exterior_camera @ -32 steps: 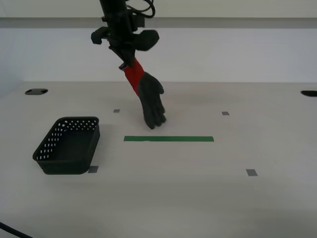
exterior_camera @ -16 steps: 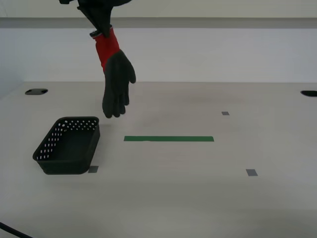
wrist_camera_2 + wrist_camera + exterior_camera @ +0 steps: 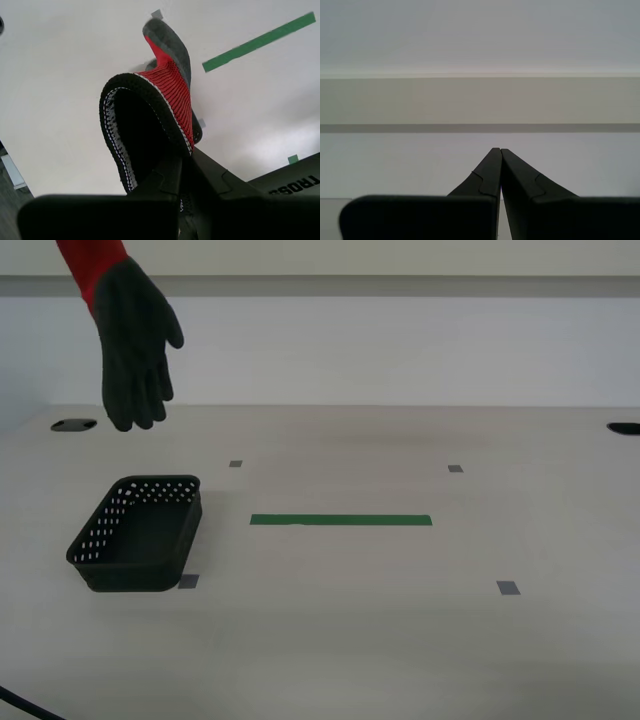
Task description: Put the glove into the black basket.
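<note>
Our second gripper [image 3: 181,165] pinches the red cuff of the glove [image 3: 128,335], its jaws pressed onto the knit edge in the second wrist view, so the glove [image 3: 162,95] hangs open-mouthed below it with the dark fingers pointing down. Our first gripper [image 3: 500,152] has its jaws pressed together on nothing, facing a pale wall.

In the exterior view the table [image 3: 400,640] fills most of the scene, white and flat. On it, toward the exterior view's left, sits the basket [image 3: 137,532], black, upright, its holed sides showing. The glove hangs in the air above the table, well clear of it, higher than the basket and a little toward the far side of it; the cuff runs out of the picture's top edge, so the gripper itself is not seen there. A green tape strip [image 3: 340,520] lies near the table's middle, apart from the basket. Small grey tape squares [image 3: 508,588] dot the surface, one just beside the basket's near corner
</note>
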